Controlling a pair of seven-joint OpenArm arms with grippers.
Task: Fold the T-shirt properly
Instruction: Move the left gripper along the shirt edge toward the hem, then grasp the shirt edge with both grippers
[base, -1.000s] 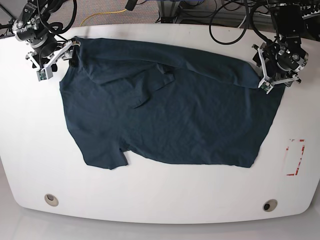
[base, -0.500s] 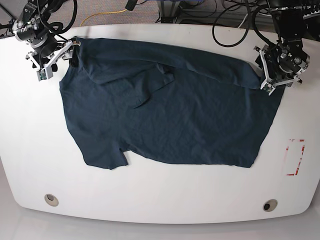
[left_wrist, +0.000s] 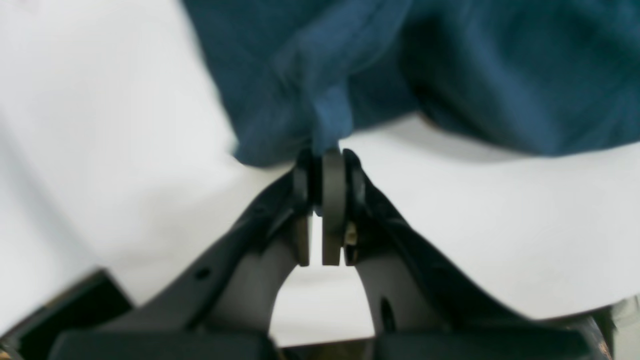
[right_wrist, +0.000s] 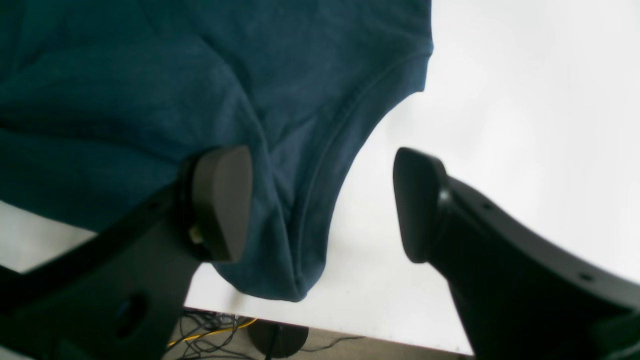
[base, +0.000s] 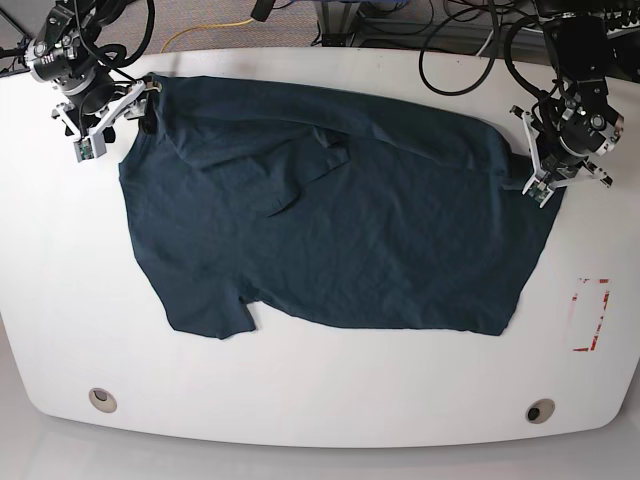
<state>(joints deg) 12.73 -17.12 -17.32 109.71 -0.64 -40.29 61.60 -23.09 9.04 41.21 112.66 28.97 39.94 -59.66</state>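
The dark teal-navy T-shirt (base: 330, 220) lies spread on the white table (base: 300, 400), with folds and wrinkles along its far edge. In the base view my left gripper (base: 535, 183) is at the shirt's far right corner. The left wrist view shows this gripper (left_wrist: 322, 160) shut, pinching a bunched bit of the T-shirt (left_wrist: 330, 120) at its tips. My right gripper (base: 118, 120) sits at the far left corner. It is open (right_wrist: 320, 200), one finger (right_wrist: 222, 200) over the cloth and the other (right_wrist: 420, 200) over bare table, with the T-shirt's hemmed edge (right_wrist: 320, 190) between them.
A red-outlined rectangle (base: 590, 315) is marked on the table at the right. Two round holes (base: 101, 399) (base: 540, 410) sit near the front edge. Cables (base: 450, 50) run behind the table's far edge, right beside both arms.
My left gripper has shut on the shirt's right corner and shifted slightly toward the front, tugging the cloth there. The right gripper has stayed open and still.
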